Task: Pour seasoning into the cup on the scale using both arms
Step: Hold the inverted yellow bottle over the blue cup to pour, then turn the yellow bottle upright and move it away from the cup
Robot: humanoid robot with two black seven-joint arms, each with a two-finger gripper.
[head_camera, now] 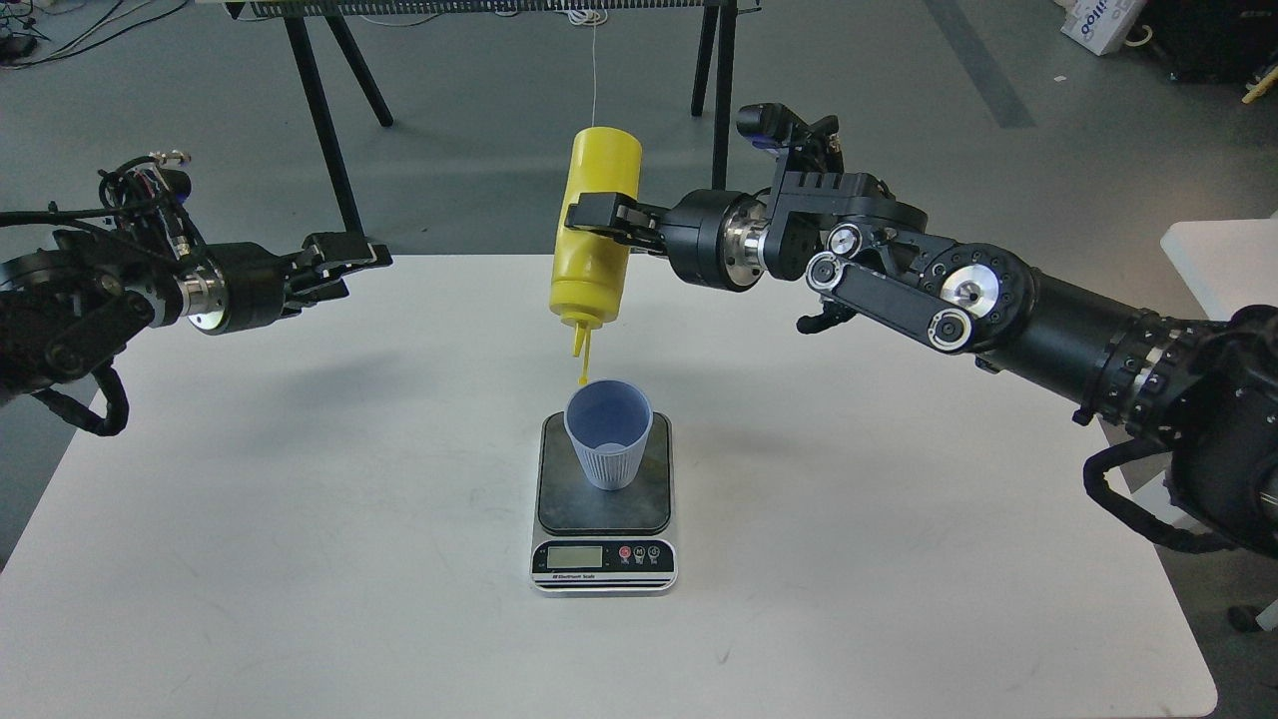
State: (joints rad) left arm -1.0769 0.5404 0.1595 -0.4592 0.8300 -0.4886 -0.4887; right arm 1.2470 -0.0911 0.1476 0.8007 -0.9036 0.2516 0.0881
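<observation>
Right fingers [596,214] clamp inverted bottle [596,225] over cup [609,431] at frame centre — squeeze gently, nozzle centred — left fingers [344,262] released.

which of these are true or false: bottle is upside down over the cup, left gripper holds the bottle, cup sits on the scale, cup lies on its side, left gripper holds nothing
1. The yellow bottle is upside down, nozzle over the blue cup. True.
2. The left gripper holds the bottle. False: the right gripper grips it.
3. The cup sits on the scale. True.
4. The cup lies on its side. False: it stands upright.
5. The left gripper holds nothing. True.
</observation>
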